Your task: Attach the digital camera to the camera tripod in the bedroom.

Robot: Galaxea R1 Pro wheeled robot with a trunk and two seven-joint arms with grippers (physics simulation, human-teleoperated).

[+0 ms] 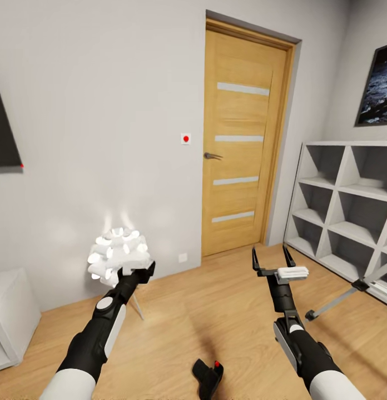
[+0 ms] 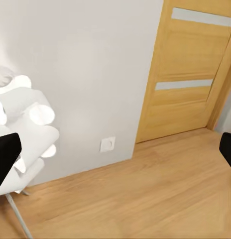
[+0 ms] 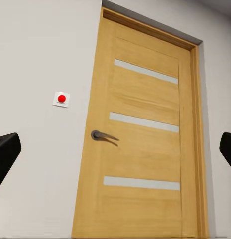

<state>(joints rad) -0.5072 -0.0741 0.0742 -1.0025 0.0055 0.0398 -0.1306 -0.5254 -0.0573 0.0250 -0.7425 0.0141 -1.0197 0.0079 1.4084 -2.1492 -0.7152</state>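
One digital camera on floor, one tripod leg by shelving. Both my grippers, left and right, spread, empty. Wrist views: door, lamp.

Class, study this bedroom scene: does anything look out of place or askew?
Yes. The digital camera lies on the wooden floor between the arms rather than on any shelf. By the grey cube shelving, a camera tripod leg slants low across the floor, so the stand looks tipped or leaning, though most is cut off.

I see a glowing white lamp by the wall, and a framed picture above.
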